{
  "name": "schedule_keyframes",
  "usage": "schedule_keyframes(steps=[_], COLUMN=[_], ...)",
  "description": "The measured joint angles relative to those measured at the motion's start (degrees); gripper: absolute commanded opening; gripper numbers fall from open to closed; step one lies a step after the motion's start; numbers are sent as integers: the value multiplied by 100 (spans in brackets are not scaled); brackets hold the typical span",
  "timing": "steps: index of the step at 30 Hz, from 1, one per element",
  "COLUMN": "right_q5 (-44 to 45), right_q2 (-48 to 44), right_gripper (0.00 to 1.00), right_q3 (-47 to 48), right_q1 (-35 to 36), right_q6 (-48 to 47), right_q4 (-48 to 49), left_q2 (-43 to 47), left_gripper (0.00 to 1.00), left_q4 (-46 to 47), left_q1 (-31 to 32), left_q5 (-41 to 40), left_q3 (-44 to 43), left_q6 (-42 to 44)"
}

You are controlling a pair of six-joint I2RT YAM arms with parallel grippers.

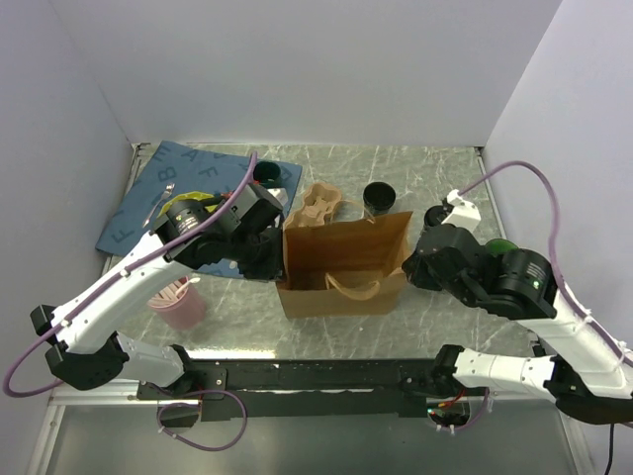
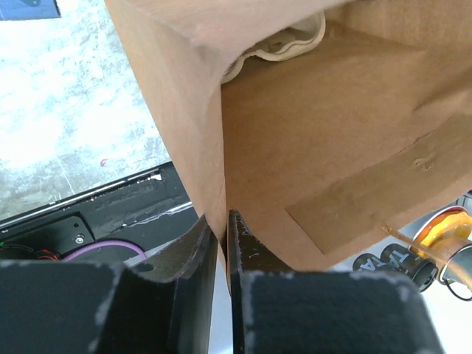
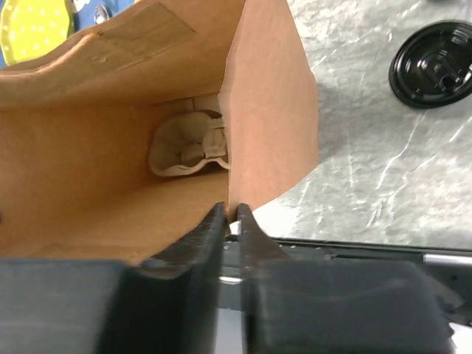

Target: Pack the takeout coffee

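Pinching the paper bag by its side edges, the left gripper and right gripper both clamp it. The coffee cup stands just behind, upper centre, nearer the right.

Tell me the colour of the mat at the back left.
The mat is blue with dark letters; top view shows it best.

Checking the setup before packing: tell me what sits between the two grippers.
The brown paper bag fills that stretch in the top view; the left gripper and right gripper each pinch one of its side edges.
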State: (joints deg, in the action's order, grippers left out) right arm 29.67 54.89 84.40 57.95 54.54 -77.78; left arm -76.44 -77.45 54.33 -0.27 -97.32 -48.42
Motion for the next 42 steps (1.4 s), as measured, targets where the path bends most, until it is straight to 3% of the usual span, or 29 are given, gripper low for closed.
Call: schedule_keyframes(steps=[3, 5, 10, 14, 17, 21, 27, 38, 42], right_q5=[-37, -66, -240, -435, -673, -925, -955, -822, -778], right_q2=[44, 55, 184, -42, -61, 205, 549, 461, 310], right_gripper=[0, 0, 0, 2, 13, 36, 44, 47, 54], right_q3=[-13, 26, 957, 901, 654, 551, 732, 1097, 857], right_q1=[-37, -48, -63, -138, -192, -203, -219, -282, -330], right_q6=[42, 42, -184, -302, -369, -461, -540, -564, -560], right_q4=[28, 20, -94, 31, 11, -57, -31, 13, 13], left_q2=[-31, -146, -385, -28, 125, 142, 173, 249, 219], left_gripper=[6, 5, 11, 14, 17, 38, 55, 55, 52], left_q4=[-17, -96, -105, -35, -28, -81, -85, -59, -85], left_q1=[-33, -76, -254, -476, -529, -529, -529, -529, -529], left_q5=[-46, -94, -109, -50, 68, 223, 295, 61, -74], left_q3=[-22, -203, -1189, -1104, -861, -664, -479, -214, -105], left_q6=[66, 109, 63, 63, 52, 55, 114, 380, 516])
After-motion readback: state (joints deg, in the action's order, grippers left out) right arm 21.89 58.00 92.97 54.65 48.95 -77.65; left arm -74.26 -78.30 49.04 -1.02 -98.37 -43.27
